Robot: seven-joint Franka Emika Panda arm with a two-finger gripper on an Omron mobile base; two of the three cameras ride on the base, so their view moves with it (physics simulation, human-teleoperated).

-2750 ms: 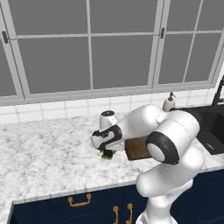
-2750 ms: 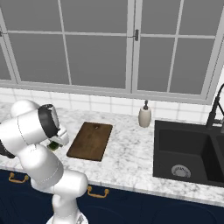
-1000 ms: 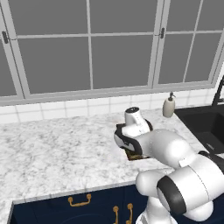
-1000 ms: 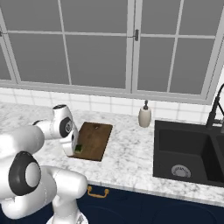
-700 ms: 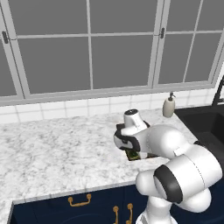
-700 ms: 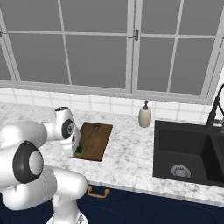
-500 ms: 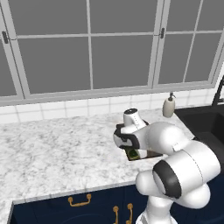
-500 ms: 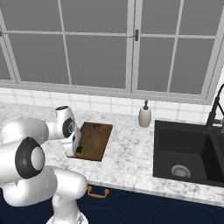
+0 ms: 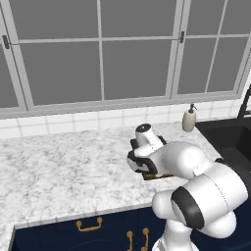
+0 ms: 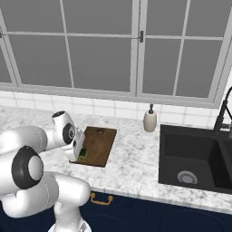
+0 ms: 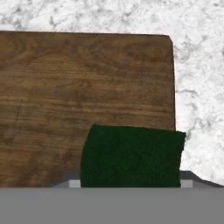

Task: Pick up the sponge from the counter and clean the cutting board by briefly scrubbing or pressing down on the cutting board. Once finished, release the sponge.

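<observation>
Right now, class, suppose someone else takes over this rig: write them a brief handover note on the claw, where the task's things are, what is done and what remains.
Claw: low over the cutting board's near corner, apparently shut on the sponge; the fingers themselves are hidden.
Sponge: green top showing in the hand view, at the cutting board by its edge; contact cannot be judged for sure.
Cutting board: flat on the counter, between the arm and the soap bottle.
Done: sponge picked up and brought to the board.
Left: press or scrub briefly, then release the sponge.
</observation>
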